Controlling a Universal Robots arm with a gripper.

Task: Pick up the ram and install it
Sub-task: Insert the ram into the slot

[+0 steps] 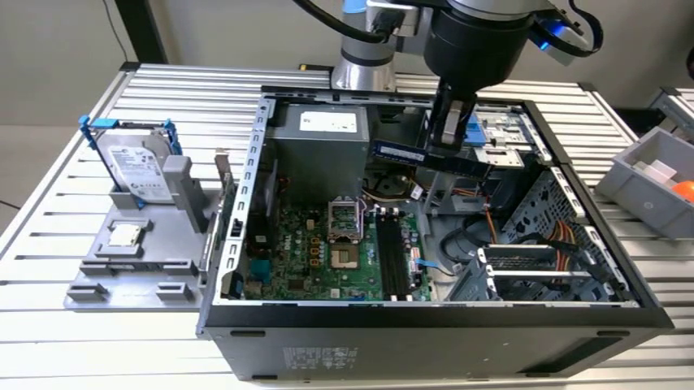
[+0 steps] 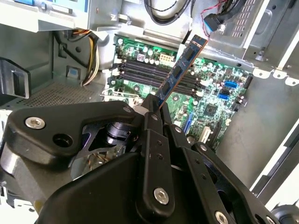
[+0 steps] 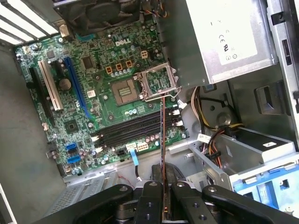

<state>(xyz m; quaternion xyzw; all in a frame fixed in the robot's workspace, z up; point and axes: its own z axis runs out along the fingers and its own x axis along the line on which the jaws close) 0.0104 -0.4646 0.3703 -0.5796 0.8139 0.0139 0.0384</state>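
Since the fingers (image 3: 150,200) are closed tight on the ram (image 1: 428,157) near its middle, you can count the pick-up as done. The stick is clamped between them and hangs in the air over the open computer case (image 1: 434,325), roughly level in the exterior view and touching nothing else. What is left is the install. Below the fingers, on the green motherboard (image 3: 93,93), the row of long black memory slots (image 3: 131,133) lies bare, with no stick in any of them as far as you can see. In the first wrist view the ram runs edge-on out from between the fingers and crosses those slots rather than lying along them, so I judge it neither lined up nor lowered yet. Well off to the side of the fingers, on the counter (image 1: 109,349), the hard drive (image 1: 141,166) in its blue frame stands on a grey holder.
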